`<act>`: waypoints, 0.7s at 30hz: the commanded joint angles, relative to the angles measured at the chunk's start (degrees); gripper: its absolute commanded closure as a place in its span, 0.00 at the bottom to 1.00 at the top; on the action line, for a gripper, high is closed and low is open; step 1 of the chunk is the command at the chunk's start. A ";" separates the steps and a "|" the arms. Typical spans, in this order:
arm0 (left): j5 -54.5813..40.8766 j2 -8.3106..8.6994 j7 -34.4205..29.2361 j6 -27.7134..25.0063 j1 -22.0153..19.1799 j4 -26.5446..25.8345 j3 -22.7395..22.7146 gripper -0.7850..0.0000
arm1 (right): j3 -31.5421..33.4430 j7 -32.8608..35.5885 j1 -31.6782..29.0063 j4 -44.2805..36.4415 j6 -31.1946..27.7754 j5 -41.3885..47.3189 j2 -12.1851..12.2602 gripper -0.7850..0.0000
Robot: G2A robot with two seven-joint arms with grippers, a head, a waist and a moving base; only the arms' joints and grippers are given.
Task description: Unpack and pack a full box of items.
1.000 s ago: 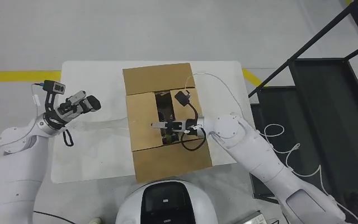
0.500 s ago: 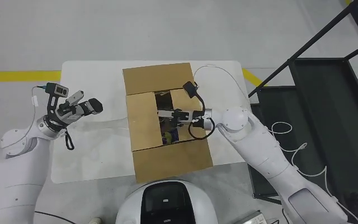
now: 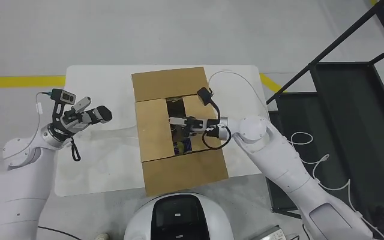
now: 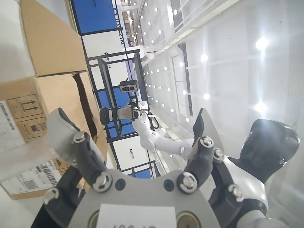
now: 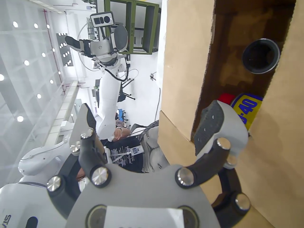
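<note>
Right gripper hangs over the slot between the half-raised flaps of a brown corrugated cardboard box, fingers spread and holding nothing. The box sits mid-way on a white rectangular table. Seen from above, the slot runs 12 to 6 o'clock and the right arm comes in across it from 3 o'clock, by far the nearer arm.

The likely first pick, a blue-and-yellow spray can with a red cap, lies deep inside, just toward 6 o'clock of the fingertips. It is mostly tucked under a flap, so its long axis cannot be told. A black, open-mouthed cylinder with a smooth rim stands upright farther along the slot.

The left gripper is also released and empty, hovering above bare table well apart at the box's 9 o'clock.

The flap edges look rough and torn, and the narrow gap seems likely to crowd a wide-open gripper going down.
</note>
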 commanded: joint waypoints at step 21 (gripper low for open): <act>-6.79 1.79 -16.90 2.59 -8.63 12.20 3.76 0.00 | -7.52 6.20 3.64 7.57 1.11 0.69 -2.22 0.00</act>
